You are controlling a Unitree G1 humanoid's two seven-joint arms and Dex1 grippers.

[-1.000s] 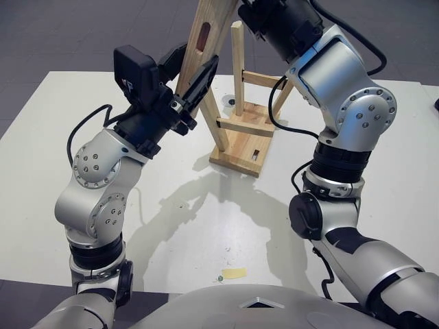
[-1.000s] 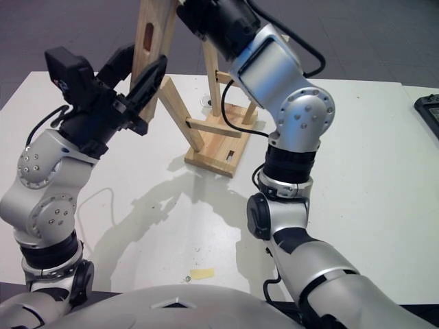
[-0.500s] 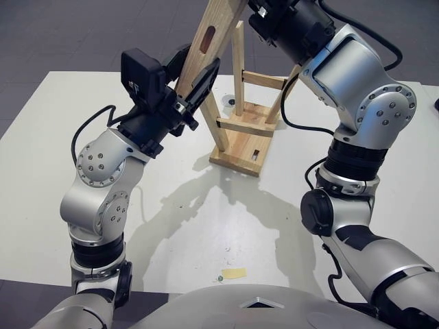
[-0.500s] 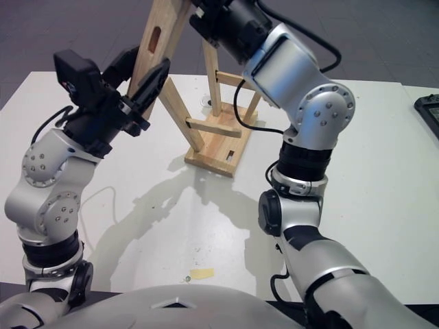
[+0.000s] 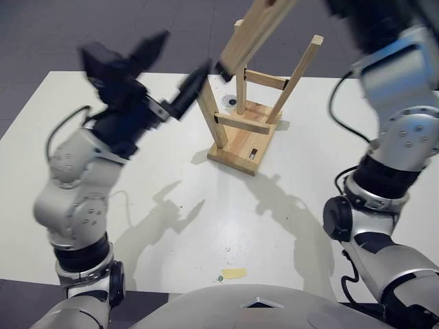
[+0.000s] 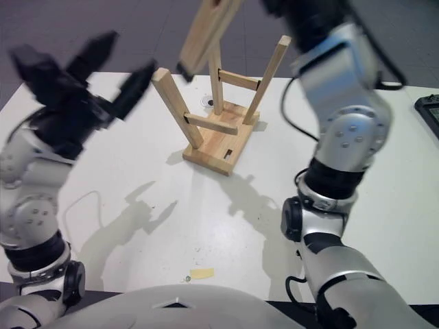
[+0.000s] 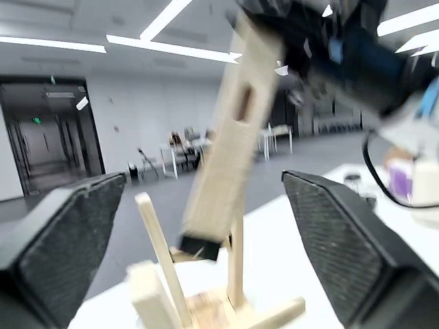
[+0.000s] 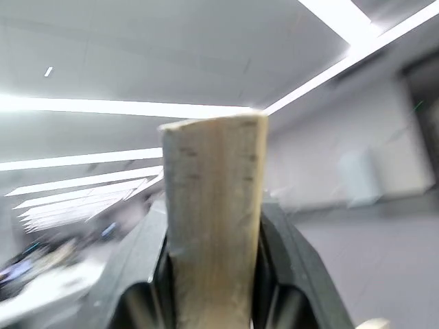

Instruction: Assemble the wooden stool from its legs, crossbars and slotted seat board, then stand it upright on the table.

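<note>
right fingers (image 8: 288, 253) clamped on leg (image 5: 250, 38), left fingers (image 7: 336, 240) wide open, empty. lower leg square into board (image 5: 299, 68); slot alignment unclear, go slow.

Nothing legible from my station.
I see a green lit sign (image 7: 36, 120) above the far doorway (image 7: 51, 151), too small to read. A yellow slip (image 5: 233, 273) lies on the worktop (image 5: 309, 178), with no writing I can make out.

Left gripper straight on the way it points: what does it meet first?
Probably the slotted leg in the right gripper, centred ahead of the open left gripper; depth is unclear.
</note>
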